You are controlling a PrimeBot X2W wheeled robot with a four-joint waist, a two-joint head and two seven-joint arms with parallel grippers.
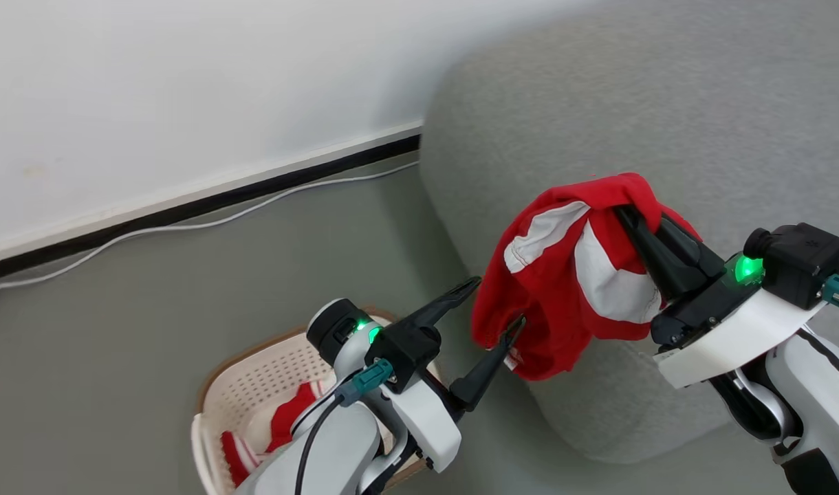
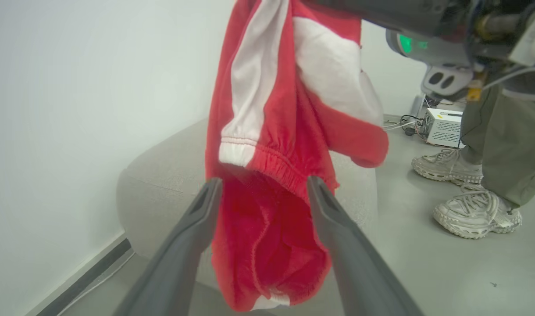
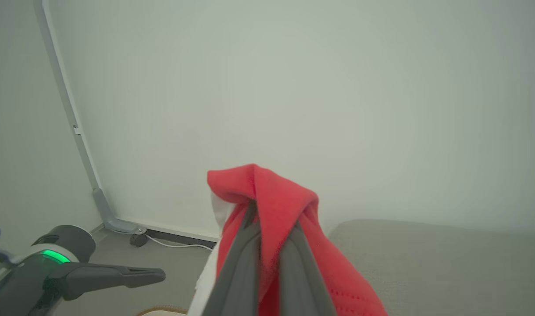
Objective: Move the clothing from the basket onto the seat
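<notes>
Soft, even light all round, no hard shadows, only a dim patch on the floor [image 1: 117, 309] beside the sofa [image 1: 667, 103]. Right wrist view is hazy, its wall [image 3: 294, 87] washed out, and the grey strip [image 3: 70, 109] bows near the left edge.

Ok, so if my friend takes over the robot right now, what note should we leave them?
Left end effector: open, fingers either side of the hanging red garment, not gripping it.
Right end effector: shut on the garment's top, holding it in the air beside the seat.
Basket: on the floor, with more red clothing inside.
Done: one piece is out of the basket.
Left: lay it on the seat, then fetch what is in the basket.
Mind the person's shoes close by.
</notes>
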